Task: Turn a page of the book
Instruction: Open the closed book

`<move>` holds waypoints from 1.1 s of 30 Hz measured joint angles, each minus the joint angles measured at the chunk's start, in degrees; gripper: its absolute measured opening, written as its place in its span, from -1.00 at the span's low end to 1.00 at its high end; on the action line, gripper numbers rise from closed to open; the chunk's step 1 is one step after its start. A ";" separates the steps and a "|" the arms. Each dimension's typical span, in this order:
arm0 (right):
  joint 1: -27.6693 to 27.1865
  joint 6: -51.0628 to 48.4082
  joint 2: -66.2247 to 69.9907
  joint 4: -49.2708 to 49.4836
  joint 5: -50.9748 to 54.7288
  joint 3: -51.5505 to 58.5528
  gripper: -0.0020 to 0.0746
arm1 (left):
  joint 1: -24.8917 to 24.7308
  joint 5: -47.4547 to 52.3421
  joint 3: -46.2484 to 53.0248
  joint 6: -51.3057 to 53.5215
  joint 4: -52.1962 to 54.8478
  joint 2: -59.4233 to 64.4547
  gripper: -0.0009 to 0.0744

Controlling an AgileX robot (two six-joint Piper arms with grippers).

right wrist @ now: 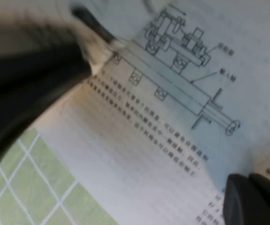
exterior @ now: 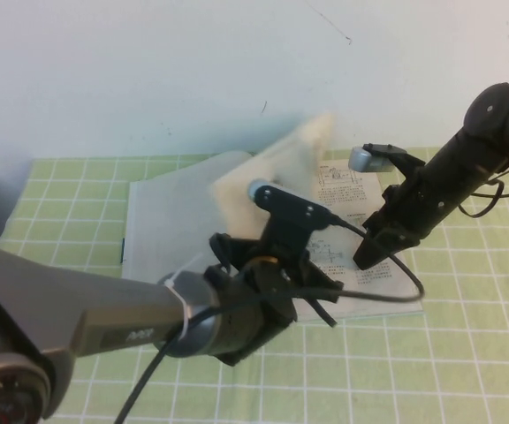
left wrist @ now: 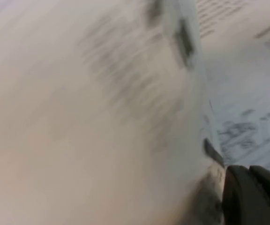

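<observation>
The book lies open on the green grid mat. The page stands raised and blurred above the spine, and it fills most of the left wrist view. My left gripper is at the book's near edge by the spine. It looks shut on the page's lower edge, and one dark finger touches the sheet. My right gripper is shut and rests tip-down on the right-hand leaf. That leaf shows a machine diagram in the right wrist view, with the right gripper's fingertip on it.
The green grid mat extends in front of and to the right of the book. A pale wall stands close behind it. My left arm crosses the near left. A black cable loops over the book's near right corner.
</observation>
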 joint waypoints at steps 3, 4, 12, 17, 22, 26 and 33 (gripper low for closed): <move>0.00 -1.24 -0.08 1.06 -1.39 0.27 -0.95 | 2.40 1.65 -0.09 0.11 -2.24 0.00 -0.99; 0.00 -2.02 -0.08 1.92 -1.77 0.38 -0.95 | 3.11 2.40 -0.09 0.22 -3.19 0.00 -0.99; 0.00 -8.11 -0.08 10.09 -4.41 0.63 -0.95 | 5.85 6.88 -1.06 9.06 -15.49 -0.46 -0.99; 0.00 -8.26 -0.08 9.86 -5.72 0.63 -0.95 | 6.00 4.92 -1.15 19.77 -25.23 -1.31 -0.99; 0.00 -8.40 -0.08 9.86 -7.56 0.63 -0.95 | 6.14 3.43 -0.69 24.79 -27.94 -2.40 -0.99; 0.00 -8.40 -0.08 9.86 -7.59 0.63 -0.95 | 6.14 1.64 0.36 25.26 -28.71 -3.23 -0.99; 0.09 -8.85 1.79 10.33 -6.54 0.63 -0.95 | 7.24 -1.61 2.94 25.38 -29.41 -5.34 -0.99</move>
